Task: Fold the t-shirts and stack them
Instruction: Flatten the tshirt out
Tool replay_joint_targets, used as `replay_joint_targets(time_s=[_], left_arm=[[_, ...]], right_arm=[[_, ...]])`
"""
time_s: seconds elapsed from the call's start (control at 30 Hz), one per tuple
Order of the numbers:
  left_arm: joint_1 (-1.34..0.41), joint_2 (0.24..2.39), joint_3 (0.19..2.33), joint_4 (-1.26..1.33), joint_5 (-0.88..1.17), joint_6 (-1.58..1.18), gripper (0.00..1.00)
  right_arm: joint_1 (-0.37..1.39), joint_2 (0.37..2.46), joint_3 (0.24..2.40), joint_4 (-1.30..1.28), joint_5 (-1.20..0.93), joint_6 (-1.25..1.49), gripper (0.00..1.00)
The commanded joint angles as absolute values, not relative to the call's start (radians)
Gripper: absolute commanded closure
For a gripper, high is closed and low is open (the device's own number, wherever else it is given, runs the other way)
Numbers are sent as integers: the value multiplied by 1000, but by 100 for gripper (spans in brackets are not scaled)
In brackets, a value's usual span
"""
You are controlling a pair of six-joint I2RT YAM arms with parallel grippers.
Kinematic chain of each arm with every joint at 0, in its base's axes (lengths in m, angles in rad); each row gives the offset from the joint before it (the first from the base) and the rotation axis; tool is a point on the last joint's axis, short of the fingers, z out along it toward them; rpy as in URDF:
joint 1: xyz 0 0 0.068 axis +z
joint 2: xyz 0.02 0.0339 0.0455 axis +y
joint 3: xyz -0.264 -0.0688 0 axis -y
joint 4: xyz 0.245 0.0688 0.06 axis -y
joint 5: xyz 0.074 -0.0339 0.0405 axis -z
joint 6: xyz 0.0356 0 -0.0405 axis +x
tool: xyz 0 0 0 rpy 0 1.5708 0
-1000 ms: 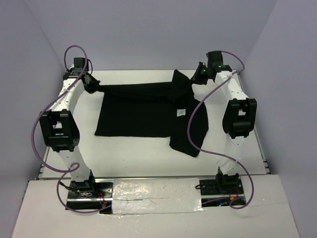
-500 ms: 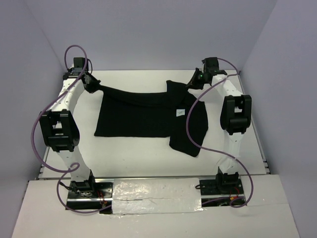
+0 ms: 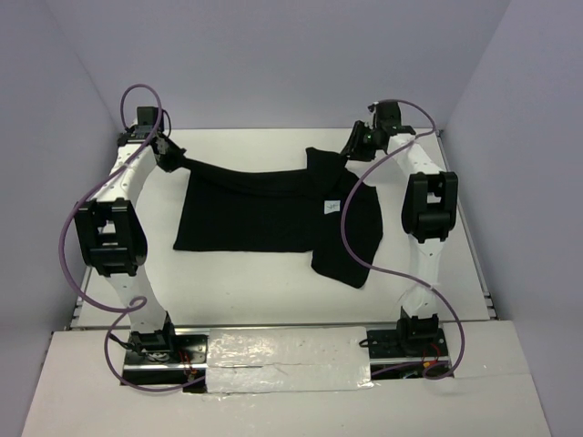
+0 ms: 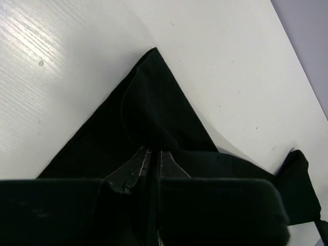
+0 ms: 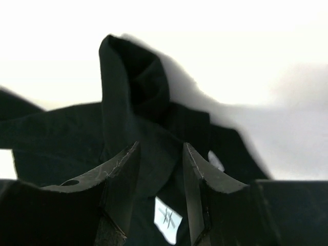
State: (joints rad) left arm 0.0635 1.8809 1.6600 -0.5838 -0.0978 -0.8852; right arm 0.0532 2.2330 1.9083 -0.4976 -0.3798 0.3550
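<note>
T-shirt [image 3: 255,214] corner clamped in left jaws; right jaws parted; both arms outstretched.

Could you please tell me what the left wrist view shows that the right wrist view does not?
Only left wrist: the left gripper shut on the t-shirt, with a pointed corner of cloth lying ahead. Only right wrist: the right gripper, fingers apart over bunched cloth, and the white tag. Both: the black t-shirt on the white table.
</note>
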Motion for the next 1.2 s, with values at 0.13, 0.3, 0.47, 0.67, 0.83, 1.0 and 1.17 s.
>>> replay_joint_targets(time_s=[0.13, 0.3, 0.47, 0.67, 0.83, 1.0, 1.17], left_arm=[[71, 1894, 1706, -572, -94, -851, 100], [71, 1905, 1724, -587, -103, -847, 100], [72, 1914, 1733, -589, -98, -850, 100], [71, 1914, 1724, -588, -98, -850, 100], [71, 1913, 1717, -584, -95, -850, 100], [71, 1919, 1759, -620, -107, -841, 100], [74, 1853, 1848, -635, -110, -812, 100]], right_arm=[[25, 2312, 2039, -534, -360, 290, 53], [29, 2344, 2079, -545, -486, 276, 58], [35, 2327, 2036, -499, -566, 288, 63], [34, 2307, 2003, -478, -611, 308, 64], [32, 2293, 1964, -479, -562, 301, 86], [32, 2208, 1907, -443, -488, 357, 100], [32, 1936, 1848, -443, -344, 508, 100]])
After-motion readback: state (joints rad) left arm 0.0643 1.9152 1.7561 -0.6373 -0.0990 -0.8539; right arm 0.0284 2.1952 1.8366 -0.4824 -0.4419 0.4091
